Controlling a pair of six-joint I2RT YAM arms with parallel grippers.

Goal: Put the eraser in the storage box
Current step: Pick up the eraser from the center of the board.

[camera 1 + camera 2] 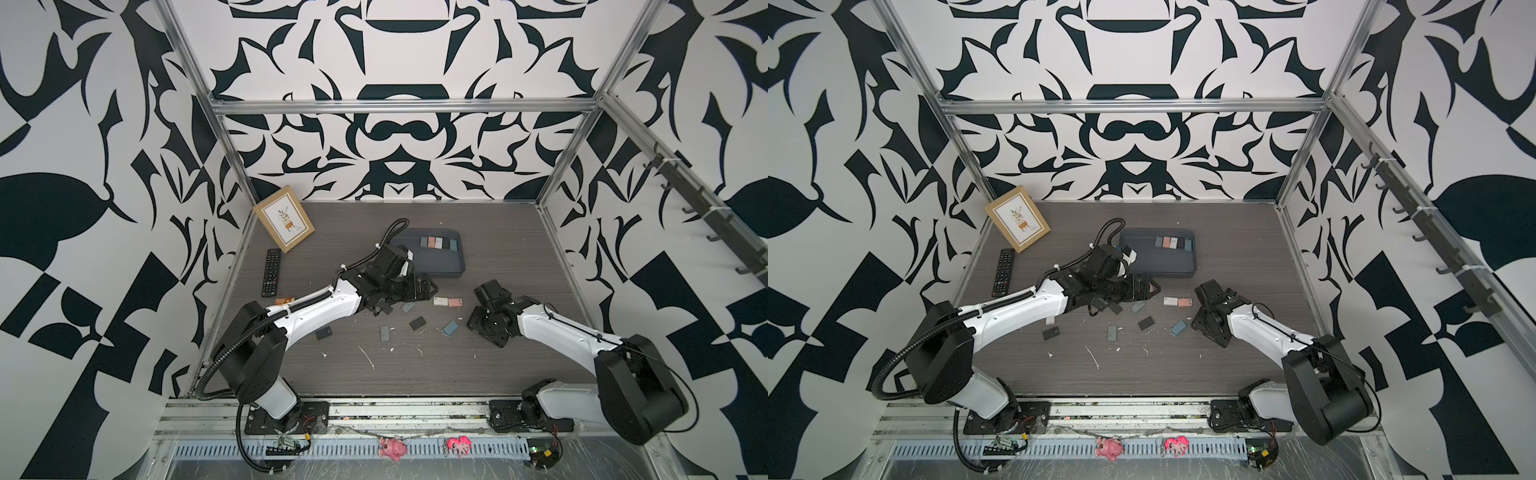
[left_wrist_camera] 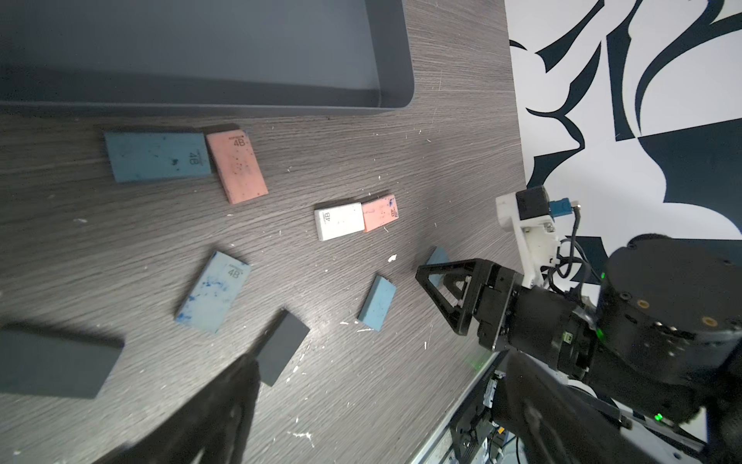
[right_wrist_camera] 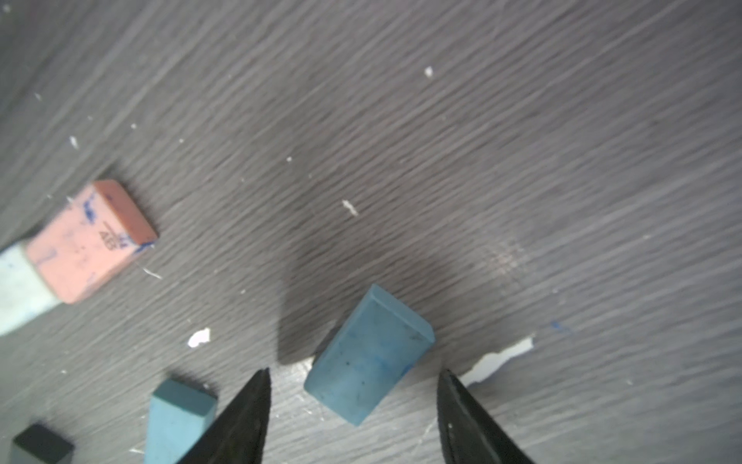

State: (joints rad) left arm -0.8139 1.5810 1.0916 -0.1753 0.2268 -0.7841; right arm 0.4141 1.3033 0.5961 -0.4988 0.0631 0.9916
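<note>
Right wrist view: the right gripper (image 3: pixel 353 371) straddles the blue eraser (image 3: pixel 369 355), jaws spread, a gap on each side. The eraser's long axis runs away from the wrist, slightly skewed. It lies flat on the tabletop (image 1: pixel 498 257), right of centre. The storage box (image 1: pixel 428 268), toward the far edge, holds a row of erasers (image 1: pixel 439 243). The left gripper (image 1: pixel 422 286), spread and empty, is farther off.
</note>
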